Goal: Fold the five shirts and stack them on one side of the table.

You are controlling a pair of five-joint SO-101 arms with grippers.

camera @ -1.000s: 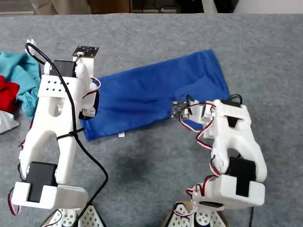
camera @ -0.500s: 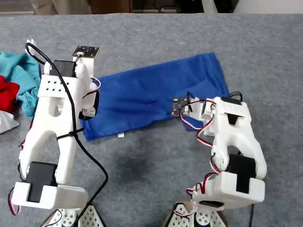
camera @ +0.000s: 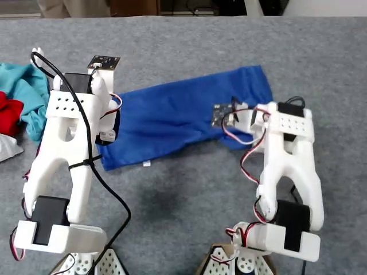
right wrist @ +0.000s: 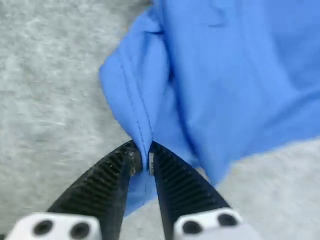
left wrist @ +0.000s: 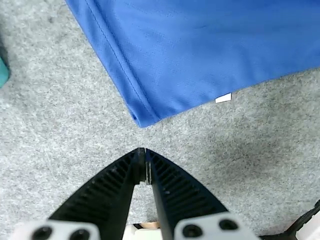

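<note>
A blue shirt [camera: 183, 114] lies folded into a long band across the middle of the grey table. My right gripper [right wrist: 142, 160] is shut on the blue shirt's hem [right wrist: 135, 115], and the cloth bunches up from its tips; in the high view the right arm [camera: 287, 149] stands over the shirt's right end. My left gripper [left wrist: 142, 165] is shut with nothing in it, a short way off the blue shirt's [left wrist: 200, 55] corner and above bare carpet. The left arm [camera: 69, 143] stands at the shirt's left end.
A pile of other shirts lies at the table's left edge: teal [camera: 26, 91], red [camera: 8, 109] and white [camera: 7, 148]. A white label [left wrist: 223, 98] sticks out from the blue shirt's near edge. Bare grey table [camera: 189, 195] lies between the two arm bases.
The right arm has moved toward the far side of the table with the shirt's right end in its gripper, pulling that end up and inward. The left arm has stayed still.
</note>
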